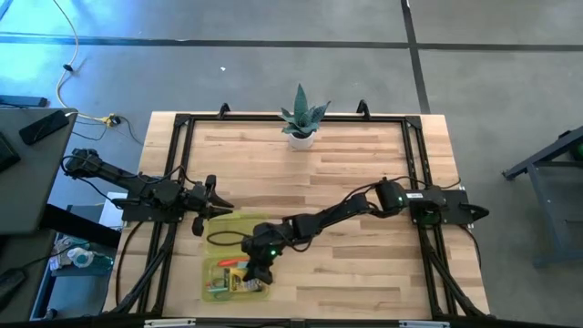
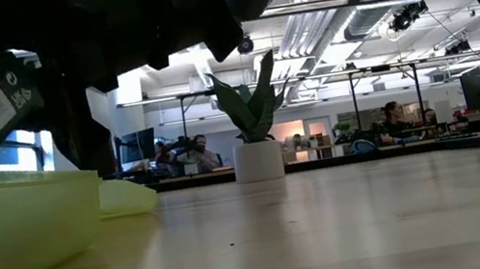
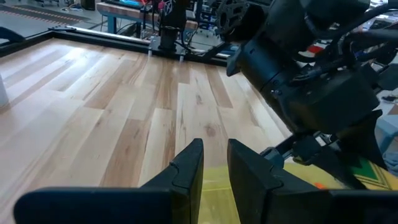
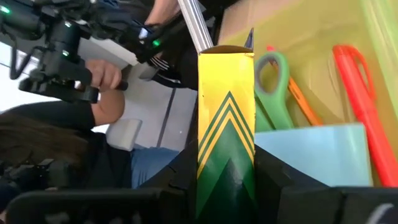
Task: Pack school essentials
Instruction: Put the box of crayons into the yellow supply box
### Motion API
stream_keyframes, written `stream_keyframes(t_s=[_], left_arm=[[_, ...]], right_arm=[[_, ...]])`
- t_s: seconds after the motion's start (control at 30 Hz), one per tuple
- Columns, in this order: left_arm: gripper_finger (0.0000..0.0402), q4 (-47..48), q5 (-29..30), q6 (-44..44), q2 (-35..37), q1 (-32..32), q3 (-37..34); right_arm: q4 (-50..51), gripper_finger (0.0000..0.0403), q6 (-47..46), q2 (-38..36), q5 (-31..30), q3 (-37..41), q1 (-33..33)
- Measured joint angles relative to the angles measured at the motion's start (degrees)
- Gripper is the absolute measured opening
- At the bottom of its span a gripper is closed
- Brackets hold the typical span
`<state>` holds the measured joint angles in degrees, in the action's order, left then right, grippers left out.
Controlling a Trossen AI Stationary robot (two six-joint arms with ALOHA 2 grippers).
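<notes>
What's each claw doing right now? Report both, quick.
Left claw: empty, fingers slightly apart, beside the translucent yellow-green plastic case.
Right claw: shut on the yellow-green crayon box, over that case.

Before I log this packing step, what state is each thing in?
crayon box: gripped, above the case
right gripper: shut on it
left gripper: slightly open, empty, at the case's edge
case: open
scissors, marker, note pad: inside the case
plant: upright

One crayon box point(image 4: 226, 130), one pair of scissors point(image 4: 272, 93), one marker point(image 4: 364, 99), one note pad point(image 4: 314, 154) and one plant point(image 1: 301, 116) are countable.
</notes>
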<state>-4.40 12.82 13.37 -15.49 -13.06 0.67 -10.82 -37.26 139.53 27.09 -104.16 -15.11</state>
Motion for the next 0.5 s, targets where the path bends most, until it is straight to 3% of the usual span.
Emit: stream_keyframes(t_s=[0.5], left_arm=[[0.0062,0.0,0.0,0.0,0.0,0.0,0.0]], right_arm=[[2.5,0.0179,1.3,0.0,-0.1,0.1,0.3]])
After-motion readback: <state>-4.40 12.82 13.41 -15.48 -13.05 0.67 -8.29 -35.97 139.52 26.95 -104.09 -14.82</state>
